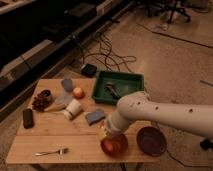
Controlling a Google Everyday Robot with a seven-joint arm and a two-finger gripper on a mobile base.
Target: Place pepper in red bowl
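A: Items on the surface (30,142), left end first?
B: One black block (28,118), lying flat near the left edge. Just right of it, a dark brown cluster (40,103); what it is cannot be told. One fork (51,151), flat, near the front edge.

A: Middle?
B: One grey cup (67,84) at the back. One orange fruit (78,92) just beside it. One white cup (73,109), tipped on its side. One grey-blue sponge (95,116). One green tray (135,76) at the back edge, with a metal tool (112,90) inside.

A: The task's things?
B: Pepper (101,134): a small yellowish piece at the end effector (106,131), over the left rim of the red bowl (115,146). The bowl stands at the front edge.

A: End effector state?
B: Cannot tell; the arm covers it from above. It reaches in from the right.

A: Right end?
B: One dark red dish (151,140), near the bowl, not touching it.
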